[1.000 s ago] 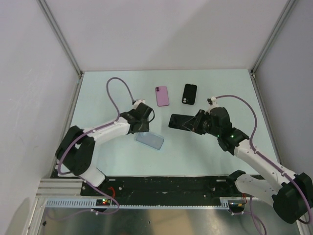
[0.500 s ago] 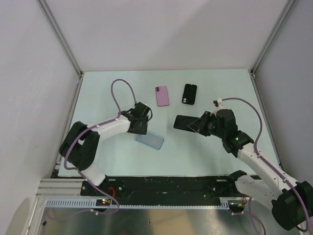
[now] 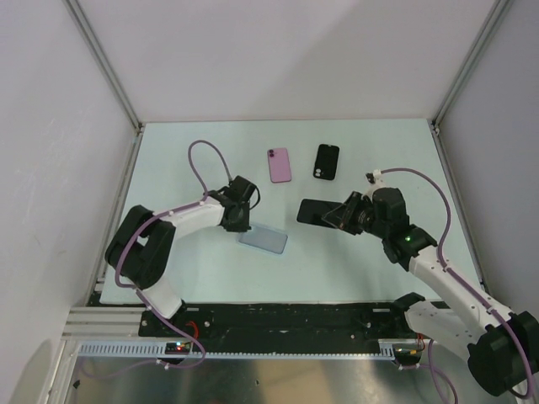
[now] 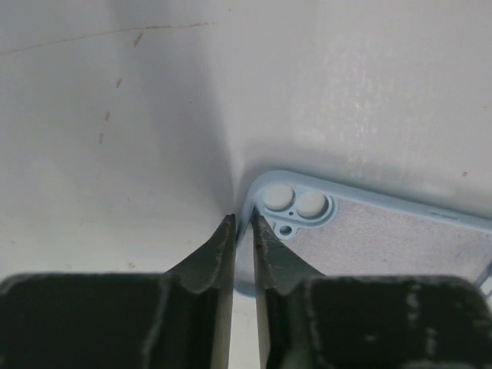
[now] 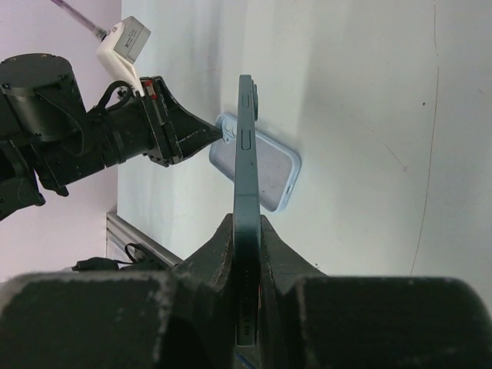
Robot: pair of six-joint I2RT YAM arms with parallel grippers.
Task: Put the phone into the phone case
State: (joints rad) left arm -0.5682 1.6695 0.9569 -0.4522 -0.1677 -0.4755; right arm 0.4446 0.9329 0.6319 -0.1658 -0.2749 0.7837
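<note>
The light blue phone case lies open side up on the table, left of centre. My left gripper is at its camera-hole corner, and in the left wrist view the gripper is shut on the phone case, with the rim wall pinched between the fingertips. My right gripper is shut on the phone, holding it in the air to the right of the case with its dark screen up. The right wrist view shows the phone edge-on between the fingers, with the case beyond it.
A pink phone-shaped item and a black one lie side by side farther back on the table. White walls with metal corner posts enclose the table on three sides. A black rail runs along the near edge between the arm bases.
My left gripper has closed onto the case's corner rim, and the case has shifted a little to the right. The right arm with the phone has moved slightly right, then held still.
</note>
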